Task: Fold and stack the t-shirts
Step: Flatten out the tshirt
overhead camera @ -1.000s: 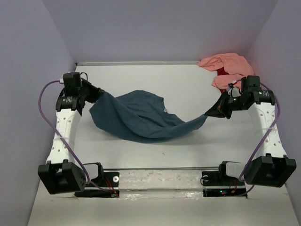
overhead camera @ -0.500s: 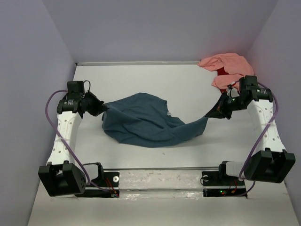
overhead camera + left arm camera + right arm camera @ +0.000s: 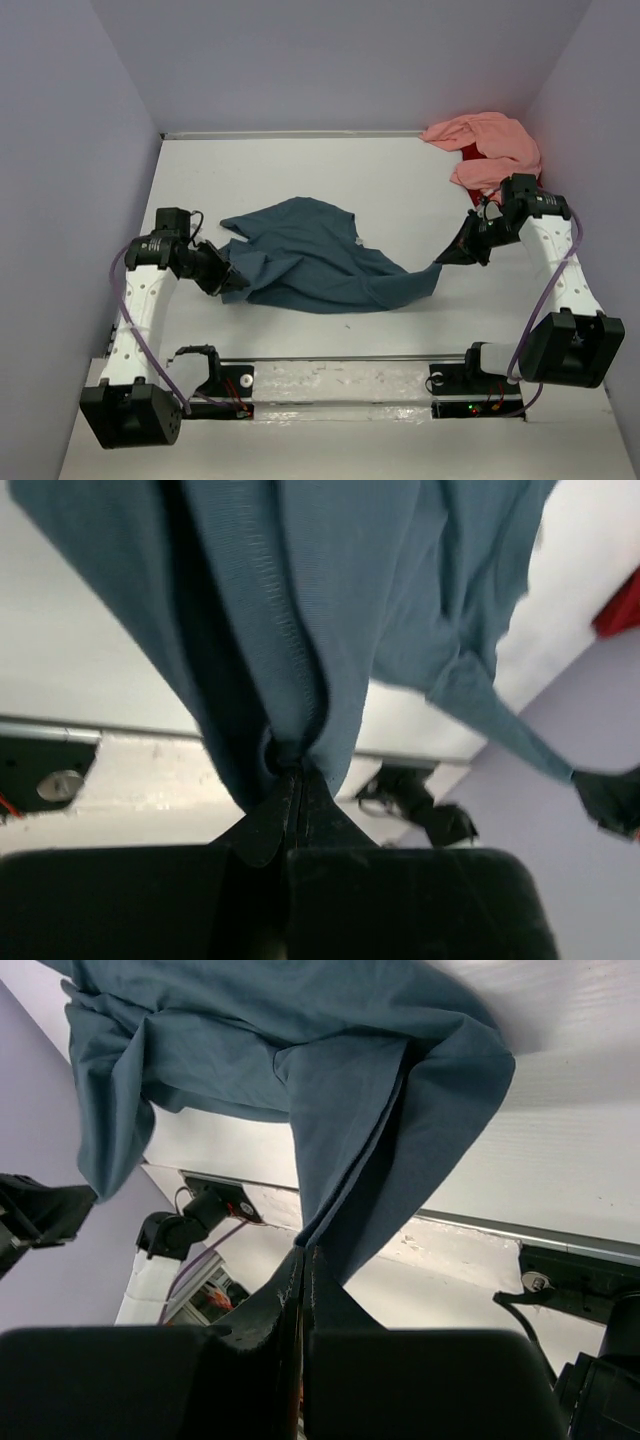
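Observation:
A dark teal-blue t-shirt hangs stretched between both arms over the middle of the table. My left gripper is shut on its left edge, the cloth bunching at the closed jaws. On the right, my right gripper is shut on the shirt's other end, where folded cloth runs into the jaws. The shirt sags between them and rests on the table. A salmon pink t-shirt lies crumpled in the far right corner, with a red t-shirt partly hidden under it.
Purple walls enclose the white table on the left, back and right. A metal rail crosses the near edge, between the arm bases. The pink and red pile sits just behind the right arm.
My left gripper has swung toward the near edge and slightly right, dragging the shirt's left side with it. The right gripper has shifted only a little nearer. The shirt now sags lower and flatter.

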You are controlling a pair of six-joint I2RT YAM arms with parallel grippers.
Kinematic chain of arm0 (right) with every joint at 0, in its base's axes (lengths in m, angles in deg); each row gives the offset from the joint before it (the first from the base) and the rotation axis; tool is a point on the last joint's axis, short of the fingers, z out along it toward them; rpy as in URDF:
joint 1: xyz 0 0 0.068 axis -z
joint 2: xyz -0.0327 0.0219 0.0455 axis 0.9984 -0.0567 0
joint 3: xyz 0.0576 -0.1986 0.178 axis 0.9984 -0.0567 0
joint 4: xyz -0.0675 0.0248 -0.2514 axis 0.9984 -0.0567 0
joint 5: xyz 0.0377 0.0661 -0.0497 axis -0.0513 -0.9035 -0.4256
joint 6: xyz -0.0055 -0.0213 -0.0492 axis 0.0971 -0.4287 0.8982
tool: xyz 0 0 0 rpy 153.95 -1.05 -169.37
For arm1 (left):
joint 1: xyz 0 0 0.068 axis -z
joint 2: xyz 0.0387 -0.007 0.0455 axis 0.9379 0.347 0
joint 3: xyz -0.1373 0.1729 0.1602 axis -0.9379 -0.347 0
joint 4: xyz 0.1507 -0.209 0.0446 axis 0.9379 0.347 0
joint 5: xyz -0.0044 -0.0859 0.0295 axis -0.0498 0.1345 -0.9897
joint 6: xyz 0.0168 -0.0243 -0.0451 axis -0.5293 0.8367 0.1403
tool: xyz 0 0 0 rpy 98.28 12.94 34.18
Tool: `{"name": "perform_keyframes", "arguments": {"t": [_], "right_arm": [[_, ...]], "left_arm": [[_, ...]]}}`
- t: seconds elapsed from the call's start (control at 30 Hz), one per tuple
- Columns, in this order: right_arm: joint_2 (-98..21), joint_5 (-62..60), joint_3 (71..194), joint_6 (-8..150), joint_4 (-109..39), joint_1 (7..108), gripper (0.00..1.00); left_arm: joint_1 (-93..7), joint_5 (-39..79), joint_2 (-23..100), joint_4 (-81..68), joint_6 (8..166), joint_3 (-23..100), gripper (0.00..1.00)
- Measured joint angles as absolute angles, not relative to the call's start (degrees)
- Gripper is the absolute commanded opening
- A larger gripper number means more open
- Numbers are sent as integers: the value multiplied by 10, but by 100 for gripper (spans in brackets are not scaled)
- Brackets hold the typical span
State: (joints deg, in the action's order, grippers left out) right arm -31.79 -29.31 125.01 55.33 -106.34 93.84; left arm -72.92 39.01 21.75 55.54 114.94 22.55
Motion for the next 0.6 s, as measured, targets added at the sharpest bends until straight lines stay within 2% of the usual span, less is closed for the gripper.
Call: {"name": "perform_keyframes", "arguments": {"t": [0.07, 0.27, 0.5, 0.6], "right_arm": [[-319, -292, 1250, 555, -1063, 938, 0], [-330, -288, 1251, 558, -1063, 937, 0], [-341, -278, 1251, 562, -1062, 924, 0], [-341, -278, 1249, 564, -1062, 917, 0]], "left_arm": [[-704, 423, 197, 569, 1156, 204, 0], [-517, 525, 117, 586, 1251, 160, 0], [-428, 578, -32, 595, 1427, 118, 0], [-415, 588, -119, 599, 1521, 95, 46]]}}
